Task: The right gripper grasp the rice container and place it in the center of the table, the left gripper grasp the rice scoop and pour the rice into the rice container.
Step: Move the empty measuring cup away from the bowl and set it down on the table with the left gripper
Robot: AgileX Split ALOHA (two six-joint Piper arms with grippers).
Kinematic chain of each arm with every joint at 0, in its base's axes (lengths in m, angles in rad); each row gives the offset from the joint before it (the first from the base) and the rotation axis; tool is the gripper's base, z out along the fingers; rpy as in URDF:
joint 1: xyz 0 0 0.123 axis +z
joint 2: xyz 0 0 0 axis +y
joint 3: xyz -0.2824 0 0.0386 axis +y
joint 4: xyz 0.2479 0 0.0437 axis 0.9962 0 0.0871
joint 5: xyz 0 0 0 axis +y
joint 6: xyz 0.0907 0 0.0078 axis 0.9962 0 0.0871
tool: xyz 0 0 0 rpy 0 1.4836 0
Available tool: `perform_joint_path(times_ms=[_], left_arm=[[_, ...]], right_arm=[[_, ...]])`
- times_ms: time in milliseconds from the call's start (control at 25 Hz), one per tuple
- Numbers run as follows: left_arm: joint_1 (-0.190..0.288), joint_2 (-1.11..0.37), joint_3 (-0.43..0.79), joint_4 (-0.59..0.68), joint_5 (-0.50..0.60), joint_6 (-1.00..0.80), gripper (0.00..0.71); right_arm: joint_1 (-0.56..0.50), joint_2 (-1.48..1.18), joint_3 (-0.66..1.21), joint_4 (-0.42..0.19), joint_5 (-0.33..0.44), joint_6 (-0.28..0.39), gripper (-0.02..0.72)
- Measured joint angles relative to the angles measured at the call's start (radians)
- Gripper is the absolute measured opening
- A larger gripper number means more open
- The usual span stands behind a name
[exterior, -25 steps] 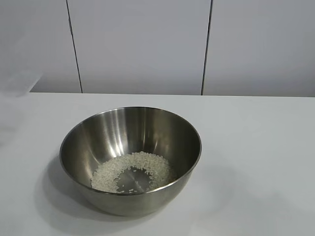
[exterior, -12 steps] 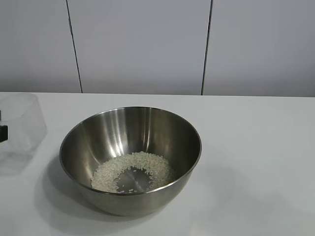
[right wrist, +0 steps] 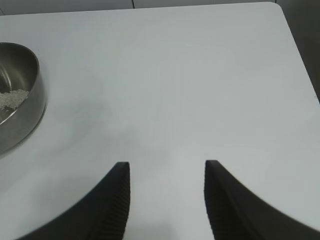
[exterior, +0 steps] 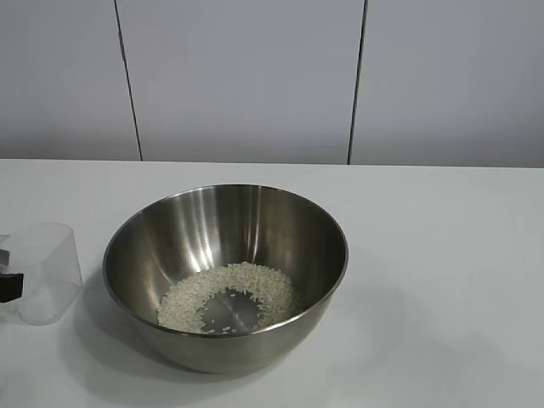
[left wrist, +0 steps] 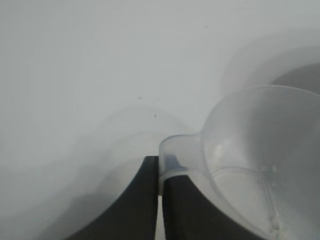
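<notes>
The rice container [exterior: 226, 274], a wide steel bowl, stands mid-table with a ring of rice [exterior: 228, 295] in its bottom; its side also shows in the right wrist view [right wrist: 17, 97]. At the table's left edge the rice scoop [exterior: 47, 270] stands upright, a clear plastic cup with almost nothing in it. My left gripper [left wrist: 160, 167] is shut on the scoop's tab handle [left wrist: 174, 155], and only its black tip [exterior: 10, 287] reaches into the exterior view. My right gripper [right wrist: 167, 167] hangs open over bare table to the right of the bowl, holding nothing.
The white table [exterior: 442, 255] stretches to the right of the bowl, and its rounded far corner [right wrist: 274, 6] is in the right wrist view. A white panelled wall [exterior: 246, 76] runs behind the table.
The scoop has come down at the left edge, from a blur above the table to upright beside the bowl. Bowl and rice have not moved.
</notes>
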Motion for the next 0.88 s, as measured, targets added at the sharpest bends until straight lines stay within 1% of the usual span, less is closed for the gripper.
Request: perform_joint_path(times_ms=[40, 120, 240, 320, 360, 480, 880], left_arm=[[0.0, 0.0, -0.001, 0.0, -0.001, 0.0, 0.032], [0.0, 0.0, -0.001, 0.0, -0.006, 0.0, 0.085], [0.0, 0.0, -0.001, 0.0, -0.007, 0.0, 0.207], [0.0, 0.0, -0.001, 0.0, -0.009, 0.0, 0.262], [0.0, 0.0, -0.001, 0.0, -0.009, 0.0, 0.279], [0.0, -0.002, 0.019, 0.0, -0.01, 0.0, 0.3], [0.0, -0.027, 0.089, 0.001, -0.011, 0.0, 0.307]], right_arm=[[0.0, 0.0, 0.0, 0.0, 0.0, 0.0, 0.316], [0.0, 0.0, 0.0, 0.0, 0.0, 0.0, 0.316], [0.0, 0.0, 0.0, 0.0, 0.0, 0.0, 0.316], [0.0, 0.0, 0.0, 0.0, 0.0, 0.0, 0.316], [0.0, 0.0, 0.0, 0.0, 0.0, 0.0, 0.316], [0.0, 0.0, 0.0, 0.0, 0.001, 0.0, 0.316], [0.0, 0.0, 0.0, 0.0, 0.0, 0.0, 0.316]])
